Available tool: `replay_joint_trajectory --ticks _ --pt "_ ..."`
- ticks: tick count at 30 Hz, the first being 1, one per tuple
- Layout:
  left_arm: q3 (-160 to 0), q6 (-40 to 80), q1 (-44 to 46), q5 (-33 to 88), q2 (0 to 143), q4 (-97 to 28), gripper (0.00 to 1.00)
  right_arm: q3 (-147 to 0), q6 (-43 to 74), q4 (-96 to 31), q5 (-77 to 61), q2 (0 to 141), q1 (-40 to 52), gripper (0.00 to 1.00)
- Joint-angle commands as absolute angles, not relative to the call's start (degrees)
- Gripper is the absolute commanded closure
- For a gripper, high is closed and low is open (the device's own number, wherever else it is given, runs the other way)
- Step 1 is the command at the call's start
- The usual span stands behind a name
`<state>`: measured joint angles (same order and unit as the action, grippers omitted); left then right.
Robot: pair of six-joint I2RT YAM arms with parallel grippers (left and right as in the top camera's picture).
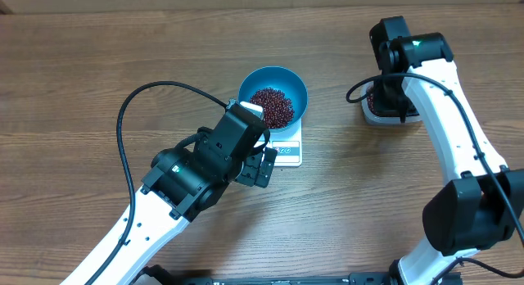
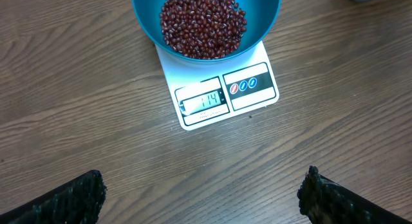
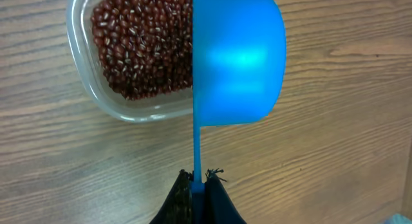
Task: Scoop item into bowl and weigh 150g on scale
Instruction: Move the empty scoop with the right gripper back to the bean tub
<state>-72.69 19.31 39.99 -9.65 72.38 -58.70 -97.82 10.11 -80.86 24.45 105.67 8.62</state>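
Wondering where the beans (image 2: 203,24) are being kept right now, and what's being done with the grippers.

**Reply:** A heap of them is being held in the blue bowl (image 2: 265,11), and that bowl is being carried by the white scale (image 2: 251,85) near the middle of the table (image 1: 82,72). Digits are being shown on the display (image 2: 205,100), something like 114, but it's kinda blurry. More beans are being stored in the clear tub (image 3: 80,89) off on the right side, well apart from the scale.

**OP:** ok, and the left gripper (image 2: 203,201)?

**Reply:** It's being held wide open just beside the display edge of the scale. The fingers (image 2: 71,199) are being spread far apart, and nothing is being gripped or touched.

**OP:** And the right one?

**Reply:** The right gripper (image 3: 198,188) is being clamped tight on the thin handle of the small blue scoop (image 3: 238,63). The scoop is being held over the tub's edge, partly above the beans and partly above bare table. Whether anything is being carried inside the scoop can't be told from these views.
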Motion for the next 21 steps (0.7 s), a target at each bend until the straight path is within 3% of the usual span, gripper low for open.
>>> replay_joint_trajectory --ticks 1,21 --pt "-72.9 19.46 39.66 -9.52 71.59 -58.5 0.01 -97.82 10.66 -80.25 25.28 107.02 8.62 0.96" --pt "-72.9 19.49 39.66 -9.52 71.59 -58.5 0.0 -97.71 8.54 -79.77 19.05 111.57 8.71 0.96"
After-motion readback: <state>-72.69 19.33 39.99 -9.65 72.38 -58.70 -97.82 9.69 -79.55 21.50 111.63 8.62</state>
